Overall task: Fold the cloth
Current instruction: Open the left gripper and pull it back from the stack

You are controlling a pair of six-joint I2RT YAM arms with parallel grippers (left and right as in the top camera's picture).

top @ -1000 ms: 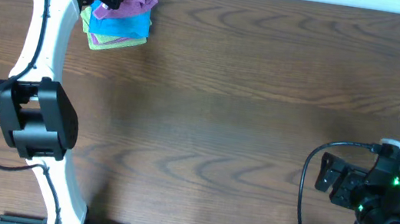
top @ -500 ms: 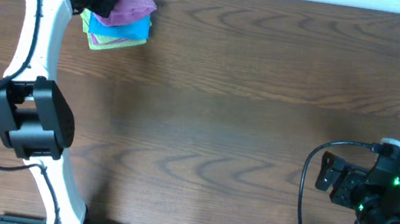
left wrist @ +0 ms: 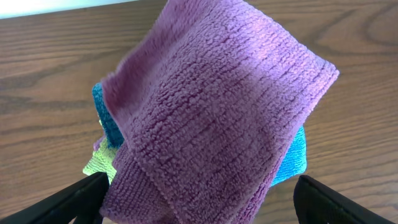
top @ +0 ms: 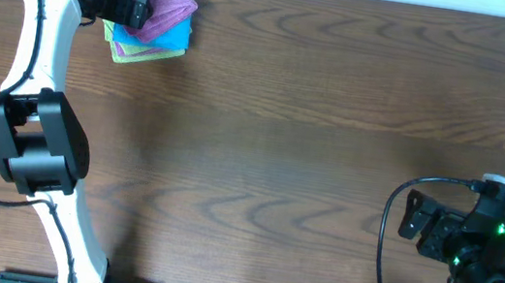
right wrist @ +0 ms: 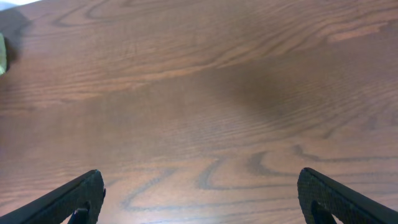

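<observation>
At the far left corner of the desk (top: pixel 331 142), the overhead view shows the purple cloth (top: pixel 168 1) doubled over on top of a stack. A bright blue cloth (top: pixel 166 40) lies beneath it and a yellow-green cloth (top: pixel 130 55) at the bottom. The left arm (top: pixel 37 55) reaches to the stack's left side. The right arm (top: pixel 478 245) sits at the near right, well apart, probably to keep clear.

In the left wrist view, the purple cloth (left wrist: pixel 217 118) rests askew on the blue cloth (left wrist: pixel 293 160), with the yellow-green cloth (left wrist: pixel 98 167) showing at the left. The left jaws stand wide apart, one either side of the cloth's near edge, clamped on nothing. This suggests the folded cloth is deposited on the stack.

In the right wrist view, the right jaws stand apart over bare desk (right wrist: pixel 199 93), holding nothing.
</observation>
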